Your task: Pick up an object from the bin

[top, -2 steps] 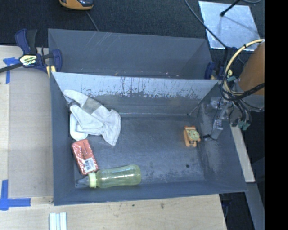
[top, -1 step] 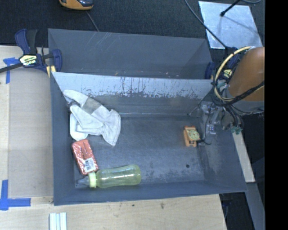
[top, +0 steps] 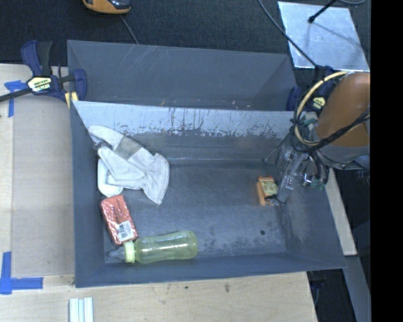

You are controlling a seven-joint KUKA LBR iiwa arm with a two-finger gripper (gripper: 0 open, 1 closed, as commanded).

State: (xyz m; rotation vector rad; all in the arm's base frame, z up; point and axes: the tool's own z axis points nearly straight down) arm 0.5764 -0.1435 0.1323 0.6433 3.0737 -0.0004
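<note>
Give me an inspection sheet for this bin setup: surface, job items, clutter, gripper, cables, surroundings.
Surface: grey metal bin, floor scuffed.
Job's things: small orange-yellow block at the right, beside the gripper.
Clutter: white cloth upper left; red packet and yellow-green bottle lower left.
Grippers: gripper low in the bin's right side, next to the block.
Cables: cables loop over the orange wrist cover.
Surroundings: orange-and-black object outside the bin, at the top edge.

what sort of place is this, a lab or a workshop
Most likely a robotics lab's bin-picking test station: a grey metal bin holds unrelated loose items, a white cloth, a red packet and a yellow-green bottle, while a robot gripper hangs beside a small orange block at the right.
</note>
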